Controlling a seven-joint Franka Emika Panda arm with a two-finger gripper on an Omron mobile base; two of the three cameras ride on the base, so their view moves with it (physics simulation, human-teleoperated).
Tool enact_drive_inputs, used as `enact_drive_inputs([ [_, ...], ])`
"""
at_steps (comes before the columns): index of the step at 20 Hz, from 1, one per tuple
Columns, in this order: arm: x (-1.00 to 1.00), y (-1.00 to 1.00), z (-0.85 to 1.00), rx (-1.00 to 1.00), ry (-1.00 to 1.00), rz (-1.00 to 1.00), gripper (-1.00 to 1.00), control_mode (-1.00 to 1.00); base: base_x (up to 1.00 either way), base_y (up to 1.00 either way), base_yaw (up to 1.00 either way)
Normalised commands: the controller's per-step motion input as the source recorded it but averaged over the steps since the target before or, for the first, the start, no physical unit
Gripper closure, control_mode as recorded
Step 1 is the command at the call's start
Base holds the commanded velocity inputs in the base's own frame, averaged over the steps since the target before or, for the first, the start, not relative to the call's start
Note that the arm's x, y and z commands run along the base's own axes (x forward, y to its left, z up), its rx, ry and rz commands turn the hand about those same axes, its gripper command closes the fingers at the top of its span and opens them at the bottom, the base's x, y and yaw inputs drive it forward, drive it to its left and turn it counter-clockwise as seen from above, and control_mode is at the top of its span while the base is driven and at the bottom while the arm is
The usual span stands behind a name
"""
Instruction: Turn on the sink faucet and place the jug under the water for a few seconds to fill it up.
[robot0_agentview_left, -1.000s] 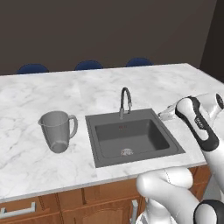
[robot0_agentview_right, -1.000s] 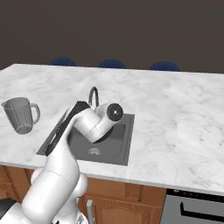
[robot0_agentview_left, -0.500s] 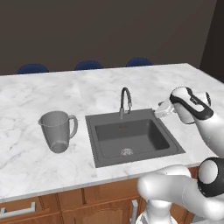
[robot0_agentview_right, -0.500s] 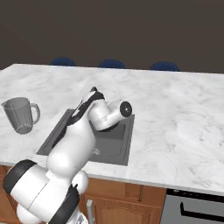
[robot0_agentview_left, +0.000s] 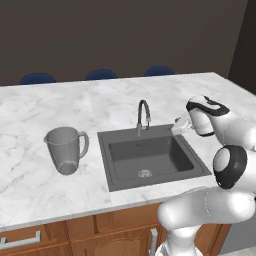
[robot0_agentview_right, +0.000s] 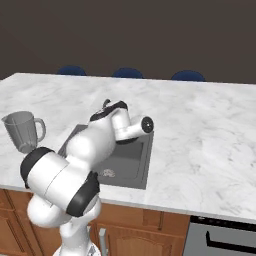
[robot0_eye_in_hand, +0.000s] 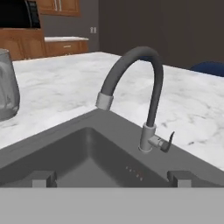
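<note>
The sink faucet (robot0_agentview_left: 143, 116) is a dark gooseneck at the back rim of the sink (robot0_agentview_left: 152, 156), and no water is in view. In the hand view the faucet (robot0_eye_in_hand: 149, 92) arches over the sink (robot0_eye_in_hand: 83, 153), its small lever (robot0_eye_in_hand: 168, 142) on the right side of its base. My gripper (robot0_eye_in_hand: 111, 177) is open, its tips set wide, and it holds nothing. The gripper (robot0_agentview_left: 180, 124) hovers over the sink's right back corner, right of the faucet and apart from it. The jug (robot0_agentview_left: 65, 149) stands upright on the counter left of the sink, also seen as jug (robot0_agentview_right: 22, 131) and jug (robot0_eye_in_hand: 6, 85).
The white marble counter (robot0_agentview_left: 45, 110) spreads around the sink. Blue chair backs (robot0_agentview_left: 101, 74) line its far edge. Wooden cabinet fronts (robot0_agentview_left: 30, 240) run below the near edge. My own arm (robot0_agentview_right: 95, 145) covers most of the sink in the right base view.
The arm has swung its elbow up, and the hand has shifted a little left toward the faucet. The gripper stays open. Jug and faucet have not moved.
</note>
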Motion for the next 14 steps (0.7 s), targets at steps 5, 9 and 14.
enact_drive_inputs([
  [5,0.39,0.0,-0.41,0.0,-0.03,0.0,-1.0,-1.0,0.0,0.0,0.0],
  [9,0.34,0.0,-0.27,0.0,-0.1,0.02,-1.0,-1.0,0.0,0.0,0.0],
  [14,0.38,0.0,-0.12,0.01,-0.08,0.03,-1.0,-1.0,0.0,0.0,0.0],
])
